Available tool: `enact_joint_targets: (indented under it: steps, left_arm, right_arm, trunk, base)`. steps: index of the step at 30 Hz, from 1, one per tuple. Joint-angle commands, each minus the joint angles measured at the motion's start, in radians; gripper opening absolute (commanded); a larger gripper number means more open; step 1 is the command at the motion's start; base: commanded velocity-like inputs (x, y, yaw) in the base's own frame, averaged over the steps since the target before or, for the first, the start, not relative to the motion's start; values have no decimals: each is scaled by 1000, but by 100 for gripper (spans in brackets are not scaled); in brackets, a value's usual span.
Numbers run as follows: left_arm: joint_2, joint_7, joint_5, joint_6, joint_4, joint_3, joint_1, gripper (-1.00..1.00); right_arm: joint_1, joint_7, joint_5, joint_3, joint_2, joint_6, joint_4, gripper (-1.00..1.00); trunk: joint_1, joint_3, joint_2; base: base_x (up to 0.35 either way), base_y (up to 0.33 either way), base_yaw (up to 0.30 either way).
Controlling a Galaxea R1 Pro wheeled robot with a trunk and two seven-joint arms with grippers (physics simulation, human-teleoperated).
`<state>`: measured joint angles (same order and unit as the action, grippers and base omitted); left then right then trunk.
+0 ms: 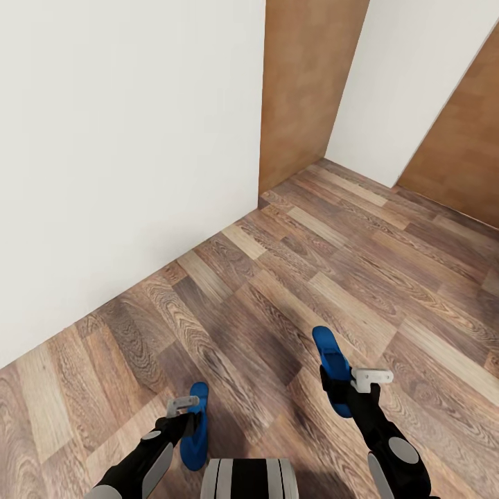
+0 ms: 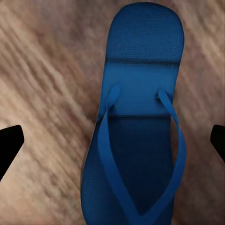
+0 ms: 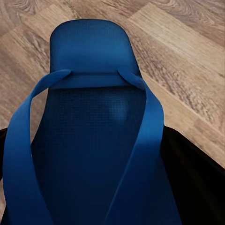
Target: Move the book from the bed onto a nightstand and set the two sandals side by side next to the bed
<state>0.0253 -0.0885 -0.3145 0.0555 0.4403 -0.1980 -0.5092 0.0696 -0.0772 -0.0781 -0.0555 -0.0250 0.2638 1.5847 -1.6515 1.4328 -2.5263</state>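
Left tool (image 1: 186,414) is open over one blue sandal (image 1: 196,426), right tool (image 1: 343,385) pinches other sandal (image 1: 331,367), both above wood floor (image 1: 291,277).

Head camera high over floor (image 1: 291,277), wrist cameras close above it

The wood-plank floor (image 1: 291,277) carries everything: boards in mixed light and dark brown with strong grain, running diagonally away from both sets of jaws. Ahead of the left gripper (image 1: 184,409), the planks end at a plain white wall (image 1: 125,173). Farther ahead of the jaws, the floor runs into a recess closed by a brown panel (image 1: 305,83). A soft dark shadow (image 1: 277,360) lies on the boards between the two grippers, just beside the right gripper (image 1: 346,381). In the left wrist view the planks (image 2: 47,70) beyond the jaws are blurred; in the right wrist view they (image 3: 178,56) are sharp.
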Motion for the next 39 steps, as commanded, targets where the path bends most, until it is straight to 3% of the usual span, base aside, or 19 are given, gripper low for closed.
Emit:
enact_joint_targets:
  steps: [1,8,15,39]
  left_arm:
    - [-1,-9,-9,4,3,-9,0,100]
    - [-1,-9,-8,4,5,-9,0,100]
    - [-1,-9,-8,4,5,-9,0,100]
    - [1,-8,-5,4,8,-9,0,100]
  right_arm:
    - [0,-9,-8,-3,-1,5,1,-100]
    - [0,-9,-8,-3,-1,5,1,-100]
    - [0,-9,-8,-3,-1,5,1,-100]
    - [1,-9,-8,-3,-1,5,1,-100]
  trunk:
    - [0,1,0]
    - [0,1,0]
    - [-3,28,-2]
    - [-3,28,-2]
  base:
    - [0,0,0]
    - [0,0,0]
    - [0,0,0]
    - [0,0,0]
